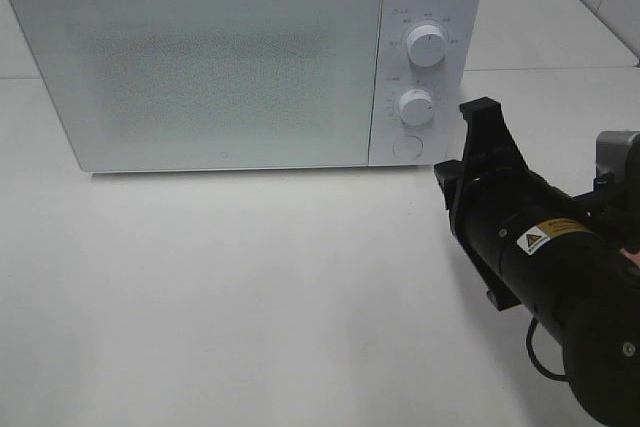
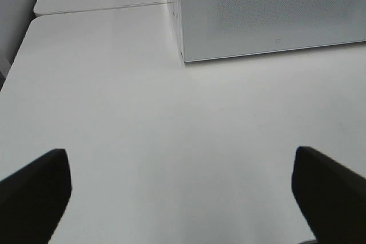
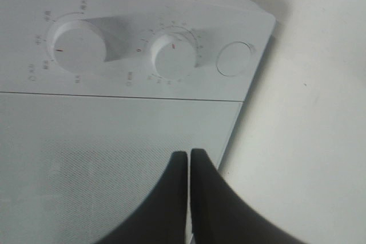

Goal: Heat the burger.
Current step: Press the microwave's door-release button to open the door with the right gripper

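The burger is out of view in every frame. A white microwave [image 1: 200, 67] stands at the back of the table with its door closed. My right gripper [image 1: 482, 115] is shut with nothing between its fingers, hovering just right of the control panel, near the lower knob [image 1: 415, 107]. In the right wrist view the closed fingertips [image 3: 189, 155] point at the front of the microwave [image 3: 114, 158] below its two knobs. My left gripper [image 2: 180, 161] is open and empty above bare table, short of the microwave's left corner [image 2: 189, 55].
The control panel carries an upper knob [image 1: 427, 45] and a round button [image 1: 406, 146] at the bottom. The white table [image 1: 250, 287] spreads in front of the microwave. A seam between two tabletops [image 2: 97, 10] runs behind the left side.
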{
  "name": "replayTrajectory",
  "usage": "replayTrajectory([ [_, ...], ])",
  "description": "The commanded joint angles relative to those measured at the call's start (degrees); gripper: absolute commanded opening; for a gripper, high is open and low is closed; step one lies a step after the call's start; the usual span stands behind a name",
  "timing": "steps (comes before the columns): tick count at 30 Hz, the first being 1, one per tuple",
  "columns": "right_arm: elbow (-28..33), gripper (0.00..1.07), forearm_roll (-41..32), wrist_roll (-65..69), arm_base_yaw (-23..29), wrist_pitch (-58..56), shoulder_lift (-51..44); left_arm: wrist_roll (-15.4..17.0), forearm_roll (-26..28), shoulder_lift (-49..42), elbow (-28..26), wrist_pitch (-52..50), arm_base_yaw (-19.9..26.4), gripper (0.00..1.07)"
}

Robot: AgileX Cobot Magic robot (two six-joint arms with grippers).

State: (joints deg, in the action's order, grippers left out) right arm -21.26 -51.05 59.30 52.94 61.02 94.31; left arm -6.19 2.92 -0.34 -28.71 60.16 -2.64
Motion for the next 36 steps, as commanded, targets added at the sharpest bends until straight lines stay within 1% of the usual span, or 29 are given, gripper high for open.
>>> replayTrajectory([
  [1,-0.5,0.00,-0.1,2.5,-0.2,-3.0,-0.1,0.0,0.1,-1.3,0.2,-0.5,-0.2,0.98],
  [3,-0.5,0.00,-0.1,3.4,-0.5,-3.7,0.4,0.0,0.1,-1.3,0.2,-0.5,-0.2,0.98],
  [5,-0.7,0.00,1.9,5.5,-2.3,-5.8,1.8,0.0,0.1,-1.3,0.2,-0.5,-0.2,0.98],
  [6,-0.7,0.00,1.9,5.5,-2.3,-5.8,1.8,0.0,0.1,-1.3,0.2,-0.5,-0.2,0.98],
  [7,-0.7,0.00,4.2,7.4,-3.8,-5.8,3.1,0.0,0.1,-1.3,0.2,-0.5,-0.2,0.98],
  [9,-0.7,0.00,5.5,8.6,-4.6,-5.8,3.8,0.0,0.1,-1.3,0.2,-0.5,-0.2,0.98],
  [11,-0.7,0.00,9.1,12.3,-6.9,-5.8,5.4,0.0,0.1,-1.3,0.2,-0.5,-0.2,0.98],
  [12,-0.7,0.00,9.1,12.3,-6.9,-5.8,5.4,0.0,0.1,-1.3,0.2,-0.5,-0.2,0.98],
  [13,-0.7,0.00,11.1,13.8,-8.4,-5.8,6.5,0.0,0.1,-1.3,0.2,-0.5,-0.2,0.98],
  [15,-1.0,0.00,11.9,14.3,-8.9,-5.8,6.9,0.0,0.1,-1.3,0.2,-0.5,-0.2,0.98],
  [16,-1.7,0.00,14.3,15.4,-10.5,-6.0,8.1,0.0,0.1,-1.3,0.2,-0.5,-0.2,0.98],
  [17,-1.7,0.00,14.3,15.4,-10.5,-6.0,8.1,0.0,0.1,-1.3,0.2,-0.5,-0.2,0.98],
  [19,-3.1,0.00,17.4,17.6,-12.7,-6.1,9.8,0.0,0.1,-1.3,0.2,-0.5,-0.2,0.98],
  [20,-3.1,0.00,17.4,17.6,-12.7,-6.1,9.8,0.0,0.1,-1.3,0.2,-0.5,-0.2,0.98],
  [22,-4.7,0.00,20.5,18.8,-15.1,-6.2,11.5,0.0,0.1,-1.3,0.2,-0.5,-0.2,0.98],
  [23,-4.7,0.00,20.5,18.8,-15.1,-6.2,11.5,0.0,0.1,-1.3,0.2,-0.5,-0.2,0.98],
  [24,-6.0,0.00,22.8,19.7,-16.7,-6.2,12.8,0.0,0.1,-1.3,0.2,-0.5,-0.2,0.98],
  [25,-6.0,0.00,22.8,19.7,-16.7,-6.2,12.8,0.0,0.1,-1.3,0.2,-0.5,-0.2,0.98],
  [26,-7.4,0.00,25.0,21.1,-18.3,-6.2,14.3,0.0,0.1,-1.3,0.2,-0.5,-0.2,0.98],
  [28,-8.0,0.00,25.7,21.5,-18.8,-6.3,15.0,0.0,0.1,-1.3,0.2,-0.5,-0.2,0.98],
  [30,-10.0,0.00,27.7,22.3,-20.7,-7.4,16.6,0.0,0.1,-1.3,0.2,-0.5,-0.2,0.98],
  [31,-10.0,0.00,27.7,22.3,-20.7,-7.4,16.6,0.0,0.1,-1.3,0.2,-0.5,-0.2,0.98],
  [34,-13.2,0.00,29.2,22.6,-23.0,-8.1,18.7,0.0,0.1,-1.3,0.2,-0.5,-0.2,0.98],
  [36,-13.9,0.00,29.6,22.6,-23.4,-8.5,19.1,0.0,0.1,-1.3,0.2,-0.5,-0.2,0.98],
])
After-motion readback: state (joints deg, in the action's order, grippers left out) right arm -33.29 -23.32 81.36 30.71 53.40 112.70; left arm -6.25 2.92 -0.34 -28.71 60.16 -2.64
